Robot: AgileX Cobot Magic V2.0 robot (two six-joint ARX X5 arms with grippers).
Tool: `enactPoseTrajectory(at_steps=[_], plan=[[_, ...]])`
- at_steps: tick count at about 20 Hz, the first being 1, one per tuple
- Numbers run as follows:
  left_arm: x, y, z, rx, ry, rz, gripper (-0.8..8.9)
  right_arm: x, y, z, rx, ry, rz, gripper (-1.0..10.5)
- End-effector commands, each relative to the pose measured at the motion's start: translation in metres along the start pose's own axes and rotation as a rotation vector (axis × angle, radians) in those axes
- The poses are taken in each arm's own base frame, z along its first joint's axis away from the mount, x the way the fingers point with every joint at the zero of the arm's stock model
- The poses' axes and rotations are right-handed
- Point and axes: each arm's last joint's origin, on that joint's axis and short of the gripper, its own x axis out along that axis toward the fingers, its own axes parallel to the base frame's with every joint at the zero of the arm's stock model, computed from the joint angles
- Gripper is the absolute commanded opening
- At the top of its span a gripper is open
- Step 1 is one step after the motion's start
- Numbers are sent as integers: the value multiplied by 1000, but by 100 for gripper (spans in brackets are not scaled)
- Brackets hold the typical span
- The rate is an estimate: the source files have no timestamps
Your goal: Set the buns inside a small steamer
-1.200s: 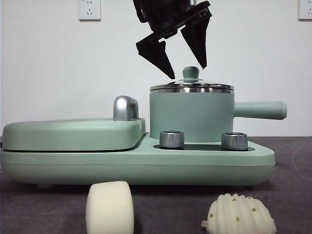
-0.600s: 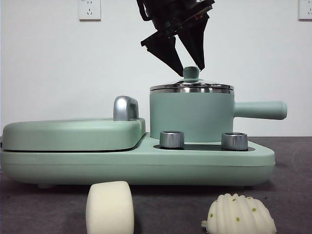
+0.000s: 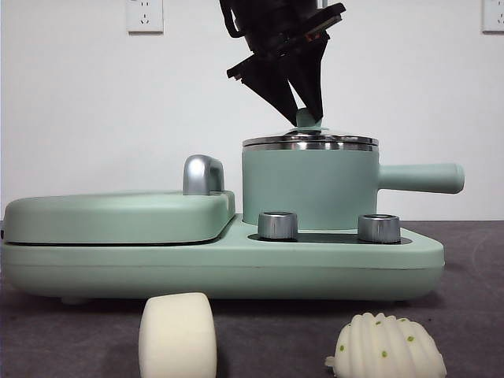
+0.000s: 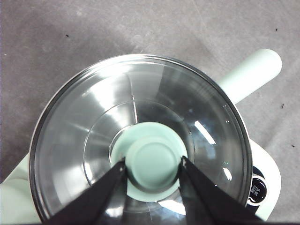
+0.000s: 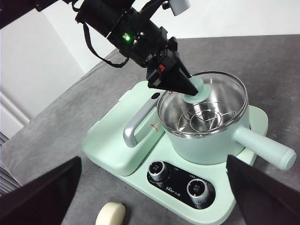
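Observation:
The small steamer (image 3: 311, 189) stands on the right half of the mint-green cooker base, its glass lid (image 4: 84, 140) on and its handle (image 3: 421, 178) pointing right. My left gripper (image 3: 303, 116) comes down from above and is shut on the lid's green knob (image 4: 152, 161), one jaw touching each side. The right wrist view shows this same grip (image 5: 190, 86) on the steamer (image 5: 206, 136). Two buns lie on the table in front of the base: a smooth cream cylinder (image 3: 177, 337) and a ridged white one with green specks (image 3: 386, 348). My right gripper (image 5: 153, 158) hangs open high over the table, holding nothing.
A flat mint-green griddle (image 3: 118, 216) with a steel handle (image 3: 201, 175) fills the left half of the base (image 3: 236, 264). Two steel dials (image 3: 277, 224) (image 3: 379, 227) sit in front of the steamer. A white wall stands close behind.
My left gripper has dropped toward the lid and its jaws have drawn together from wide apart to gripping the knob. The steamer and buns have not moved.

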Motion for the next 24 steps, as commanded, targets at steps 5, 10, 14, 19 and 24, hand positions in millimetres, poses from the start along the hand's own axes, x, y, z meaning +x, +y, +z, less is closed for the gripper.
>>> enactPoseTrajectory(at_steps=[5, 10, 14, 19, 24], plan=[[-7, -6, 9, 33, -34, -3, 7, -2, 2, 4, -3, -9, 0, 493], [-44, -7, 20, 10, -125, 17, 8, 3, -3, 2, 43, 38, -30, 454], [-70, 5, 20, -19, -167, 112, 7, 22, -9, 10, 118, 143, 26, 450], [-104, 36, 10, -81, -216, 176, 7, 67, 3, 28, 173, 333, 105, 450], [-131, 69, -5, -167, -235, 242, 7, 133, 39, 17, 121, 557, 56, 450]])
